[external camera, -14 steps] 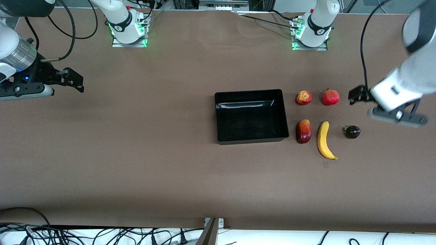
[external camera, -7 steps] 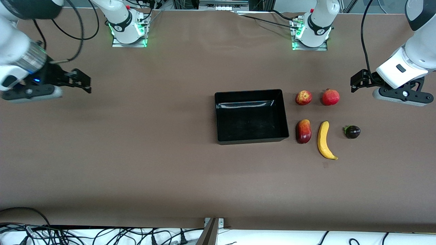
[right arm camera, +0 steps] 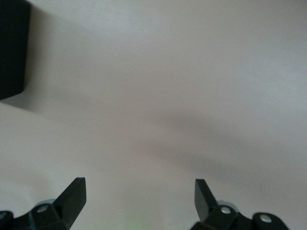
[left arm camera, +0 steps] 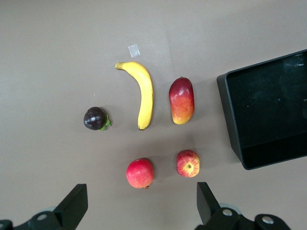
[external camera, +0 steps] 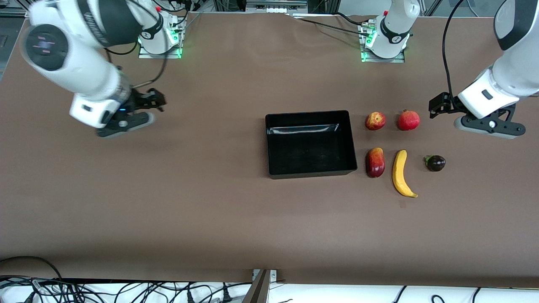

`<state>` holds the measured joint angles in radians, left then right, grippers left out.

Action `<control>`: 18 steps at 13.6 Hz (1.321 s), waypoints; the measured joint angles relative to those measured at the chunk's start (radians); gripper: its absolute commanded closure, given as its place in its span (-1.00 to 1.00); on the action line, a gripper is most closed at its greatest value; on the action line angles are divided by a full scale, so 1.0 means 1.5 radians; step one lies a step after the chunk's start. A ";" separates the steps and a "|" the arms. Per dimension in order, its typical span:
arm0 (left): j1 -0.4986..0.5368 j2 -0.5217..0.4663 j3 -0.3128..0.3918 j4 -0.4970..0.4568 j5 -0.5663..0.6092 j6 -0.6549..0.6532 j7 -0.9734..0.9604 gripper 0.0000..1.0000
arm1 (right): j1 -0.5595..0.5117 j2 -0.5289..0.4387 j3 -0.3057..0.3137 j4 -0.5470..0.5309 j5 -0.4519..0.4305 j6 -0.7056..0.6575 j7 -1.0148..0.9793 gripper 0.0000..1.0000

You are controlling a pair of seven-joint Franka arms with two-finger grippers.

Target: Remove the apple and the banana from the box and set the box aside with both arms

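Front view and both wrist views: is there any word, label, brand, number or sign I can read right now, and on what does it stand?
None can be read.
Right arm: lettering on its black band, too blurred to read.
Arm bases: a small mark on each black ring, too small to read.
Box, apple, banana: no text on them.
Small pale tag on the table by the banana's tip: blank as far as it shows.

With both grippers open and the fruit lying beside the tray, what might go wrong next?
1. The small red-yellow apple lies close beside the shallow black plastic tray; sliding the tray toward the left arm's end might knock it.
2. The open left gripper hangs over bare table by the red pomegranate, easily mistaken for the apple.
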<state>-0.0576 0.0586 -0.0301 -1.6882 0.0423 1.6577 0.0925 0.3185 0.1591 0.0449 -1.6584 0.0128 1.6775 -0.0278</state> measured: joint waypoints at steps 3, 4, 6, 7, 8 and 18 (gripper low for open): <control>0.000 0.005 0.000 0.000 0.000 -0.008 -0.001 -1.00 | 0.071 0.064 0.002 -0.002 0.048 0.102 0.074 -1.00; 0.001 0.005 0.001 0.000 0.000 -0.009 -0.001 -1.00 | 0.100 0.096 0.002 0.000 0.063 0.153 0.101 -1.00; 0.005 0.005 0.003 0.000 0.000 -0.016 -0.001 -1.00 | 0.164 0.169 0.003 0.018 0.070 0.250 0.169 -1.00; 0.010 0.004 0.004 0.000 0.000 -0.021 0.000 -1.00 | 0.196 0.206 0.003 0.034 0.070 0.289 0.204 -1.00; 0.015 0.004 0.005 0.001 0.000 -0.022 0.000 -1.00 | 0.226 0.241 0.002 0.047 0.069 0.327 0.233 -1.00; 0.042 0.011 0.005 0.003 -0.050 -0.005 0.000 -1.00 | 0.322 0.376 -0.006 0.067 -0.022 0.448 0.381 0.65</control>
<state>0.0053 0.0757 -0.0219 -1.6844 -0.0328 1.6502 0.0927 0.8011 0.7234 0.0358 -1.5574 -0.0195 2.3500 0.5438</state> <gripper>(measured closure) 0.000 0.097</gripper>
